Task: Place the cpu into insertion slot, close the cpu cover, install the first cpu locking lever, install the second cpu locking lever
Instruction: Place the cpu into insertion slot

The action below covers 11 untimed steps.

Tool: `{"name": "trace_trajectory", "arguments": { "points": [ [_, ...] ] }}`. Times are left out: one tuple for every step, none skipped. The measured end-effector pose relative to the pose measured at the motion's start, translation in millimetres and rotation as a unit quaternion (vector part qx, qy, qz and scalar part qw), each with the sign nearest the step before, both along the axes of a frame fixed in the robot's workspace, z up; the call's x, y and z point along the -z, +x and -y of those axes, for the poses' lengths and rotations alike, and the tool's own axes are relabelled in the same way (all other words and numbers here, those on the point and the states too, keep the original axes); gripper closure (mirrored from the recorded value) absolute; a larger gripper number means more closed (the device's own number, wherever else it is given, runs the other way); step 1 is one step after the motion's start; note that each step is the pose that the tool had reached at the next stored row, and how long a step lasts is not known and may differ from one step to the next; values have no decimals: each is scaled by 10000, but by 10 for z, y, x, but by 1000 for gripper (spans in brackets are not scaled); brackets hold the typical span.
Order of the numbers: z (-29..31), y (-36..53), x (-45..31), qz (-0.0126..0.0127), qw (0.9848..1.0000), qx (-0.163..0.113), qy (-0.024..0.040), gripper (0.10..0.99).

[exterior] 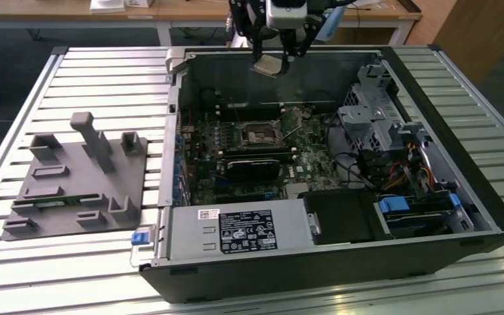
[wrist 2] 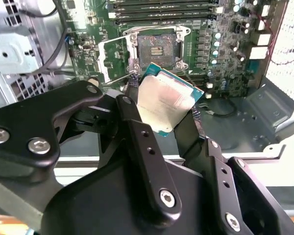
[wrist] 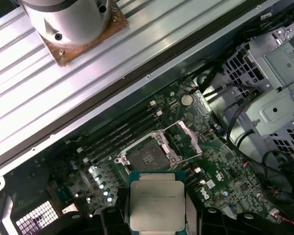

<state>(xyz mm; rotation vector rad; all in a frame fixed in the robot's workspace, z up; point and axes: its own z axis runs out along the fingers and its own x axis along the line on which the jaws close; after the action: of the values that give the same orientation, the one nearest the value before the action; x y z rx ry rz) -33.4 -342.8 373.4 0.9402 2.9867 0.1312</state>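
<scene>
Gripper (exterior: 272,60) is clamped on the cpu (wrist 2: 169,100) by its edges, well above the insertion slot (wrist: 148,157), cpu cover (wrist: 185,138) flipped open below. I reckon squaring it to the socket and keeping it level matters most here.

Black claw (wrist 2: 165,100) — jointed links, silver screw heads — with a pale grey wrist block (exterior: 285,12).

Open computer case (exterior: 322,279) sits centre and right in the exterior view, on a slatted metal table (exterior: 103,72). Over at the left, a gray fixture block (exterior: 77,177) with upright posts lies on the slats. Inside, lower middle, a silver power supply (exterior: 234,231); above it a long black card (exterior: 254,167). Right side: metal drive cage (exterior: 370,121), orange cables (exterior: 405,172) just below. Wooden desk (exterior: 191,13) along the top edge.
</scene>
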Motion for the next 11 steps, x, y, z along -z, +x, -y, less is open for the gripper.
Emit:
{"name": "trace_trajectory", "arguments": {
  "points": [
    [0,0,2,0,10000,79,0,545],
    [0,-1,4,0,9999,147,0,545],
    [0,-1,6,0,9997,225,0,545],
    [0,-1,8,0,9996,298,0,545],
    [0,-1,11,0,9993,372,-1,545],
    [0,-1,13,0,9990,447,-1,545],
    [0,-1,15,0,9986,522,-1,545],
    [0,-1,17,0,9982,597,-1,545],
    [0,-1,19,0,9977,681,-2,545],
    [0,-1,22,0,9971,758,-2,545],
    [0,-1,24,0,9965,835,-2,545]
  ]
}}
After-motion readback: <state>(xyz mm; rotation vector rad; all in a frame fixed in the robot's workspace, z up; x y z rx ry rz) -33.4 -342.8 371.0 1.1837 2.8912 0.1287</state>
